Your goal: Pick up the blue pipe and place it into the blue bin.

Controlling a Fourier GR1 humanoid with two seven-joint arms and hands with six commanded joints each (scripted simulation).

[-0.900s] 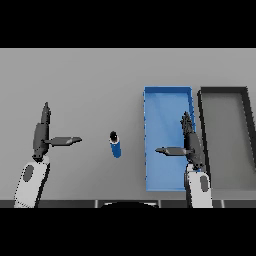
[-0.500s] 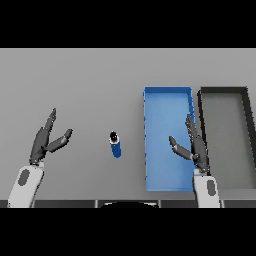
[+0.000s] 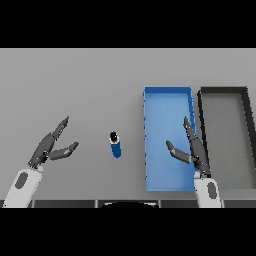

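The blue pipe [image 3: 115, 145] lies on the table [image 3: 90, 85] just left of the blue bin [image 3: 167, 95], its long axis running near to far. It sits between the two hands, untouched. The left hand [image 3: 50, 149] is spread open to its left; the right hand [image 3: 192, 150], also open, hovers over the bin's right side, somewhat farther off.

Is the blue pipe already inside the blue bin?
No, the blue pipe lies on the grey table, left of the blue bin, and neither hand touches it.
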